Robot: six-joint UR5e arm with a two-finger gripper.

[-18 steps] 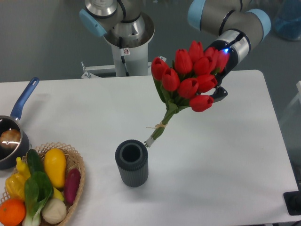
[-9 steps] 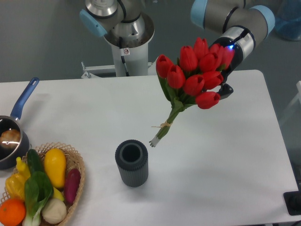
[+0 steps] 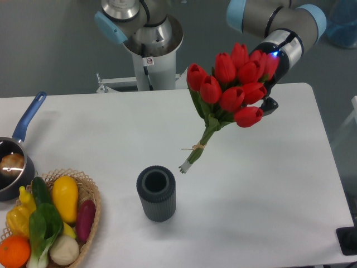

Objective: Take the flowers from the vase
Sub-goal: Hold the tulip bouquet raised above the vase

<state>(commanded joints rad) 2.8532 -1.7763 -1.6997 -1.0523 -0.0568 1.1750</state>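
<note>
The flowers, a bunch of red tulip buds with green stems tied with twine, hang tilted in the air to the upper right of the vase. Their stem ends point down-left, clear of the vase mouth. The gripper sits behind the blooms at the right and is shut on the bunch; its fingers are mostly hidden by the buds. The vase, dark grey and ribbed, stands upright and empty on the white table near the front middle.
A wicker basket of vegetables sits at the front left corner. A dark saucepan with a blue handle lies at the left edge. The robot base stands behind the table's far edge.
The gripper has carried the flowers slightly up and to the right, so the stem ends now hang further from the vase mouth. The vase has not moved.
</note>
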